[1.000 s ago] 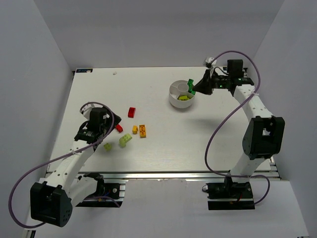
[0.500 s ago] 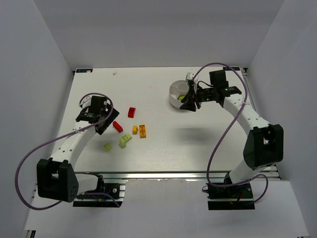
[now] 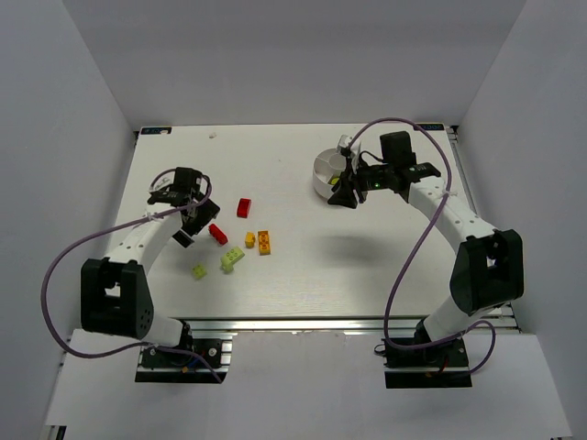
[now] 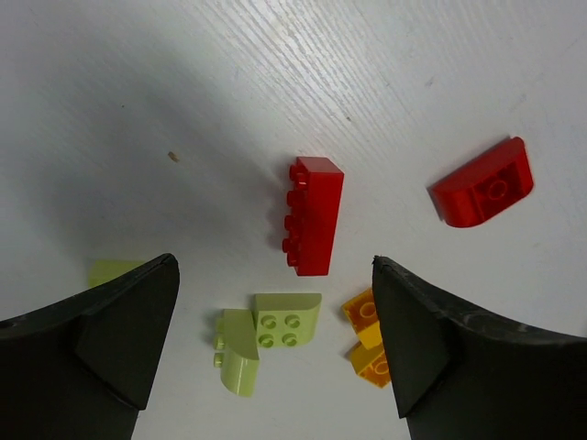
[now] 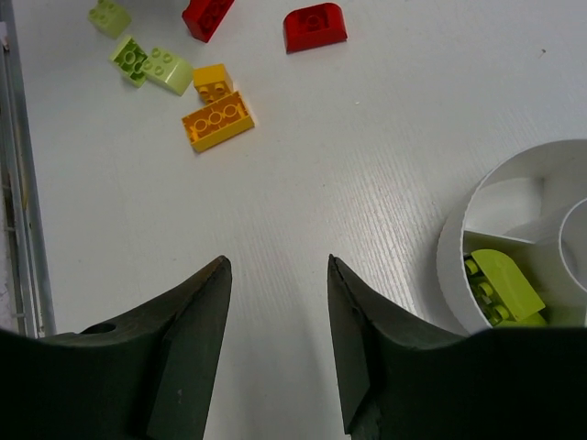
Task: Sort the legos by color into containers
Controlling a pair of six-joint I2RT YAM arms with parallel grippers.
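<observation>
**White links, black joints, purple cables**

The left arm [image 3: 142, 246] and right arm [image 3: 449, 209] are made of white tubular links joined by boxy black motor housings [image 3: 486, 261]. A purple cable [image 3: 394, 120] loops along each arm. Their black bases [image 3: 426, 365] sit on a silver rail [image 3: 303, 323]. The left gripper [image 4: 273, 264] and right gripper [image 5: 280, 261] have matte black, wedge-shaped fingers [image 4: 110, 339].

- Legos [image 4: 314, 215]: smooth, glossy hard plastic is shown.
- Dish [image 5: 451, 257]: smooth white plastic, faintly shiny.
- Table [image 4: 413, 73]: a matt white top, finely grained like wood, is seen.
- Left gripper [image 4: 273, 270]: matt black plastic.
- Rail [image 5: 16, 183]: dull bare metal.
</observation>
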